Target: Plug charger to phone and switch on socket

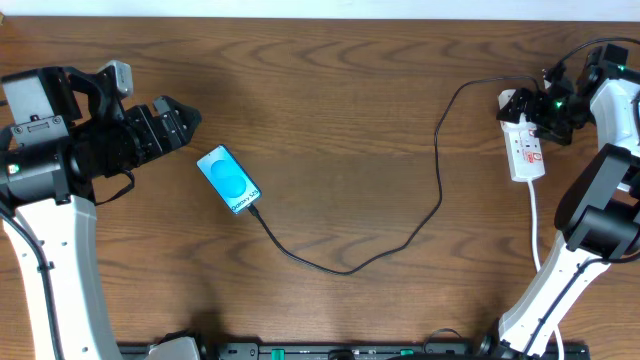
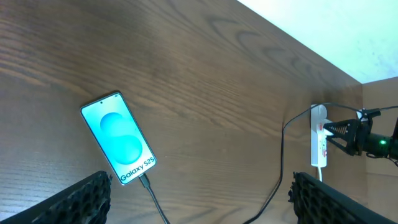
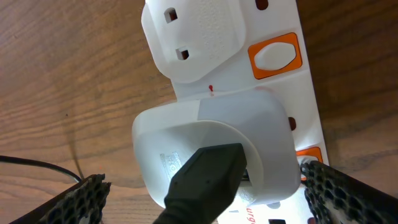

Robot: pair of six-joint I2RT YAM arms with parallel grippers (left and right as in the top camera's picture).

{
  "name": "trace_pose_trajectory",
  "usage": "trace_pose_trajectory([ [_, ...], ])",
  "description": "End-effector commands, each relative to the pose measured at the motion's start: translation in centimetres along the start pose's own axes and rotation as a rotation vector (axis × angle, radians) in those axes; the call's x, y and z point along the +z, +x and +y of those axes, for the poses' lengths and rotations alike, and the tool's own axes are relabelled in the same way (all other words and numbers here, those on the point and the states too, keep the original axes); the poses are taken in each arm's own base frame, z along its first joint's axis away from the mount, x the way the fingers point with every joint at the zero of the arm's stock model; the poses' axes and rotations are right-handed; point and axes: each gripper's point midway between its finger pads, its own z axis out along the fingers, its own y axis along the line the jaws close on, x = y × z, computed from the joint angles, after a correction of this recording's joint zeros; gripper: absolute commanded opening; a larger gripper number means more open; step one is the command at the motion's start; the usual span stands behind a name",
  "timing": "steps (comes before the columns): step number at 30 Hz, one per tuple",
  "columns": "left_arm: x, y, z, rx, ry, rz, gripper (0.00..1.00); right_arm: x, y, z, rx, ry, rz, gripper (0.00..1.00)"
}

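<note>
The phone (image 1: 228, 180) lies face up left of the table's middle, its cyan screen lit; it also shows in the left wrist view (image 2: 118, 137). The thin black charger cable (image 1: 345, 270) is plugged into the phone's lower end (image 2: 149, 188) and loops right and up to the white socket strip (image 1: 527, 145). In the right wrist view its black connector (image 3: 205, 180) sits in a white adapter (image 3: 211, 137) on the strip (image 3: 308, 93). My left gripper (image 1: 178, 125) is open and empty, just left of the phone. My right gripper (image 3: 214, 200) is open, straddling the adapter, with one fingertip beside an orange switch (image 3: 309, 155).
Another orange switch (image 3: 275, 55) sits beside a white socket cover (image 3: 196, 37) further along the strip. The strip's white cord (image 1: 535, 215) runs toward the front edge past the right arm's base. The table is bare brown wood (image 1: 350, 120).
</note>
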Motion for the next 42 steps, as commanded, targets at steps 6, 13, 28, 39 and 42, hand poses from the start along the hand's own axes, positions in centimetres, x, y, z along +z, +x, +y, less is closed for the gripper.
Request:
trace_pose_trajectory([
  [6,-0.1,-0.1,0.0,-0.005,-0.005,0.001,0.92,0.4,-0.3,1.5,0.008,-0.085,-0.005,0.99],
  [13,-0.1,-0.1,0.0,-0.006,-0.006,0.002,0.92,0.4,0.0,1.5,0.021,-0.089,0.008,0.99],
  [28,-0.1,0.0,0.0,-0.007,-0.006,0.005,0.92,1.0,0.5,3.0,0.018,-0.093,0.032,0.99],
  [39,-0.1,0.0,0.0,-0.004,-0.006,0.005,0.92,1.8,0.2,4.7,-0.013,-0.099,0.028,0.99],
  [42,-0.1,0.0,0.0,-0.004,-0.006,0.005,0.92,1.9,0.3,4.6,-0.009,-0.099,0.03,0.99],
])
